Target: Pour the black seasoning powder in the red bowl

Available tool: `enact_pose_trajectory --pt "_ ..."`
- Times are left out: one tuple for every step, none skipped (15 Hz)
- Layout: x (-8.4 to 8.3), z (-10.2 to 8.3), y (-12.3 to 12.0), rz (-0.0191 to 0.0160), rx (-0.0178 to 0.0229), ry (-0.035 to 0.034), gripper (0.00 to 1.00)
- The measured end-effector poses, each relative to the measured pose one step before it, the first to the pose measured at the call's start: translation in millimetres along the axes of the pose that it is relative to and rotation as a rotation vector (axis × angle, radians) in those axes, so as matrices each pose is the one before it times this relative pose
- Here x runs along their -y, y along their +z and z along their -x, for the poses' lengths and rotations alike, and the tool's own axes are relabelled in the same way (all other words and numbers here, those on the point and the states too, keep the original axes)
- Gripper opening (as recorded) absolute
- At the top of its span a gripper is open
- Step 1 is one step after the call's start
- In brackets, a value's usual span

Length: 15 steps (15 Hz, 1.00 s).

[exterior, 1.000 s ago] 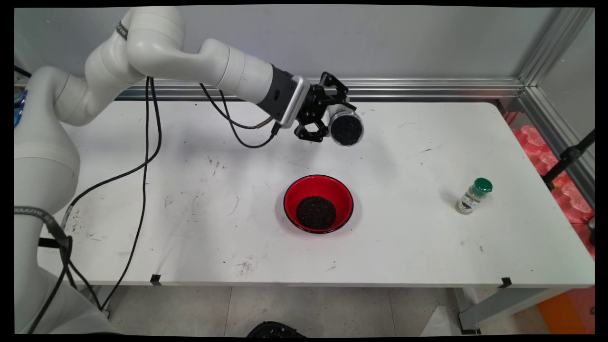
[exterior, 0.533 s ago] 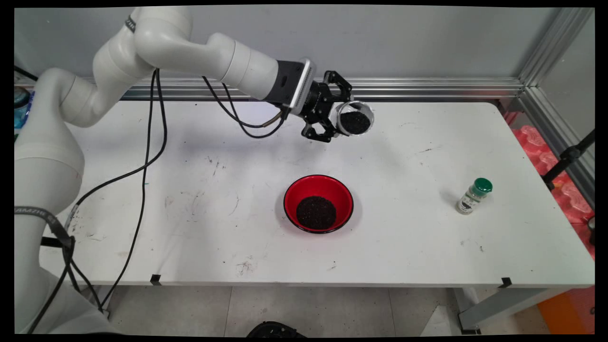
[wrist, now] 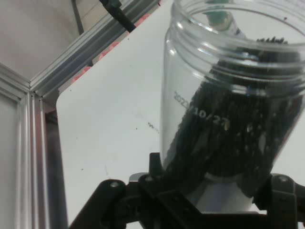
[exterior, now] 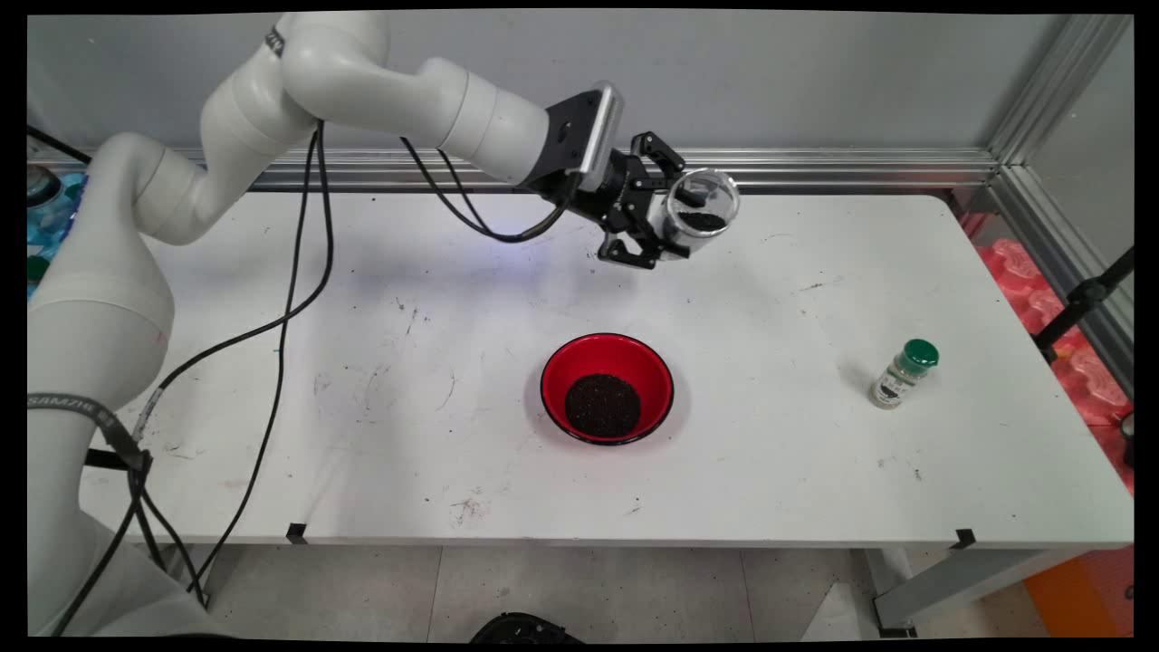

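The pincer (exterior: 665, 231) is clamped on a clear open jar (exterior: 697, 214), its black fingers pressed against the lower part of the jar's body, with no gap to be seen in the hand view. The jar (wrist: 233, 105) is lidless and carries dark granules (wrist: 238, 143) heaped toward its base. Its long axis runs tilted, neither upright nor flat: the mouth points up and toward the right end of the surface, the base sits down by the pincer. Faint printed digits show on the jar's wall, though they read poorly and may be a date.

The jar hangs in the air above the white surface (exterior: 815, 435), on the wall side of the red bowl (exterior: 608, 388) and somewhat to that bowl's right, well apart from it. The red bowl stands upright near the middle of the surface and holds a round mound of the same kind of dark granules (exterior: 602, 404).

Far to the right of the red bowl a small shaker bottle (exterior: 903, 373) with a green cap stands alone, nothing touching it. Black cables (exterior: 290, 272) hang from the arm to the left of the bowl.
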Motion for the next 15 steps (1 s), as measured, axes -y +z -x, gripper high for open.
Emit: enact_pose_trajectory --pt "2.26 -0.37 3.57 0.00262 -0.00742 -0.03274 0.0" --pt "2.41 -0.44 3.72 0.0019 -0.00719 -0.03157 0.0" --pt "1.94 -0.18 3.31 0.00183 -0.00492 -0.02585 0.0" --pt "1.29 -0.18 2.41 0.00126 -0.00338 -0.01675 0.0" --pt "2.03 -0.16 3.63 0.00156 -0.00435 -0.02428 0.0" --pt "1.3 -0.08 2.53 0.00119 -0.00247 -0.01557 0.0" --pt "2.0 -0.1 3.88 0.0014 -0.00362 -0.02236 0.0" --pt "1.33 -0.05 2.6 0.00093 -0.00201 -0.01453 0.0" --pt "1.92 -0.03 3.97 0.00146 -0.00248 -0.02159 0.0" --pt "1.23 -0.07 2.69 0.00098 -0.00189 -0.01403 0.0" --pt "1.77 -0.12 4.05 0.00172 -0.00253 -0.0202 0.0" --pt "1.07 -0.06 2.8 0.00145 -0.00139 -0.01354 0.0" --pt "1.46 -0.12 4.23 0.00257 -0.00205 -0.01979 0.0" --pt "0.88 -0.01 2.84 0.00177 -0.00096 -0.01248 0.0" --pt "1.22 -0.08 4.24 0.00272 -0.00167 -0.01782 0.0"
